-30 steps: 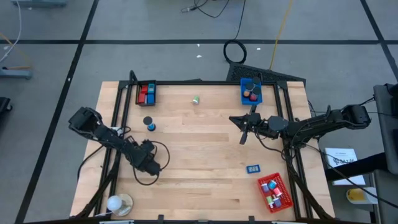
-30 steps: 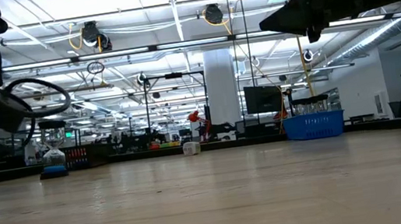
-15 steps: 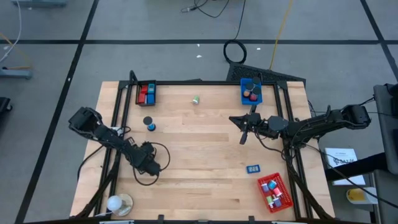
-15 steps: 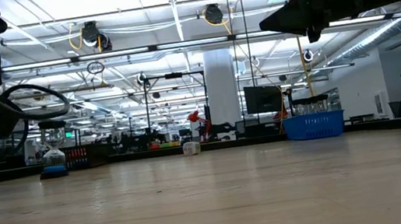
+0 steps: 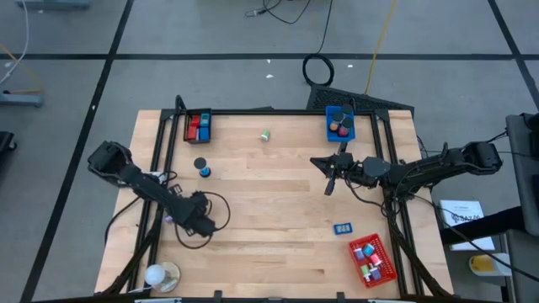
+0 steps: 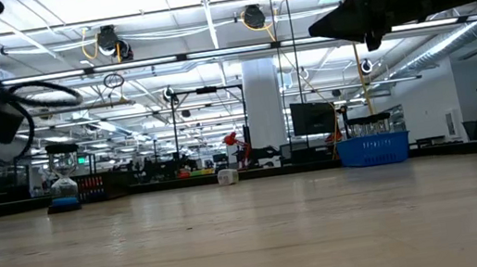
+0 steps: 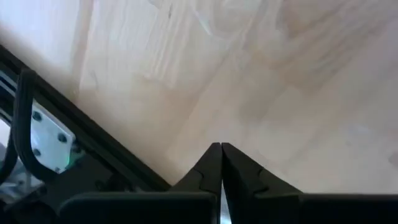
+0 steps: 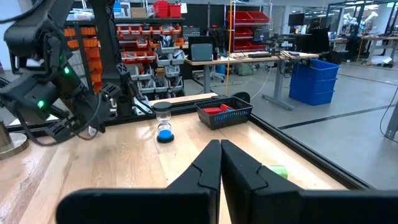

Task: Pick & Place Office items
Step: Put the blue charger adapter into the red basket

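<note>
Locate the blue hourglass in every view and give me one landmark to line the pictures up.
High view: hourglass, left of centre, below the black tray.
Low view: far left on the table line.
Left wrist view: not in it.
Right wrist view: centre-left, beside the black tray.
Shared landmark: the black tray.

dark arms w/ black cables

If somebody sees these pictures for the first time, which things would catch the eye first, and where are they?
Probably the three coloured trays: the red tray at the table's near right corner, the blue tray at the far right edge, and the black tray at the far left. Then the left gripper and right gripper, both shut, empty, above bare wood.
</note>
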You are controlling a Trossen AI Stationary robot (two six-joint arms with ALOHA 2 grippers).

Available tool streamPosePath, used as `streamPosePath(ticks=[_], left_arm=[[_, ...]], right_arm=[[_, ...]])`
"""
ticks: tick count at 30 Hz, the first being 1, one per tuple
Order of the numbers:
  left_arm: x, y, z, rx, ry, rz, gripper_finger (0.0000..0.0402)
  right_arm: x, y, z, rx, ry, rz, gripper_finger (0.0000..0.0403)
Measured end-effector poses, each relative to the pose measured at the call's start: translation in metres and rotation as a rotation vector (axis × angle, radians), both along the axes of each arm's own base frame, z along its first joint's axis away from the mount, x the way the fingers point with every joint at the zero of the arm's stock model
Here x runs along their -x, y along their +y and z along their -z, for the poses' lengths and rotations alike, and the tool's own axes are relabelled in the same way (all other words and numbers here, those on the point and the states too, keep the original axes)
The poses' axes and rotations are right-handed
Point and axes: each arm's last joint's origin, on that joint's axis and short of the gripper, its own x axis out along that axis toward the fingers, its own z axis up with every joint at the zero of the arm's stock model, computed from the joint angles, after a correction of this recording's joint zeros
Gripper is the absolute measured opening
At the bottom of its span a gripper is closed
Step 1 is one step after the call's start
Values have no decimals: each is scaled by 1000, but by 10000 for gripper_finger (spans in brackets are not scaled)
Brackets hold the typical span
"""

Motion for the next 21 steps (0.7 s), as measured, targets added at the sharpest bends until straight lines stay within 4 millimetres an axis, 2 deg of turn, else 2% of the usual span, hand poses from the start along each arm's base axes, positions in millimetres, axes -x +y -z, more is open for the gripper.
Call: streamPosePath(ticks=[6,10,16,21], left_arm=[[5,-3,-11,116,2,-69,63],[11,-10,-13,159,30,-116,131],[17,-18,-13,132,30,-137,237],[24,-15,-6,90,44,-167,272]], right_arm=[[0,0,0,0,2,0,4],[0,0,0,0,4,0,4],[0,0,0,1,5,0,4],[0,0,1,1,6,0,4]])
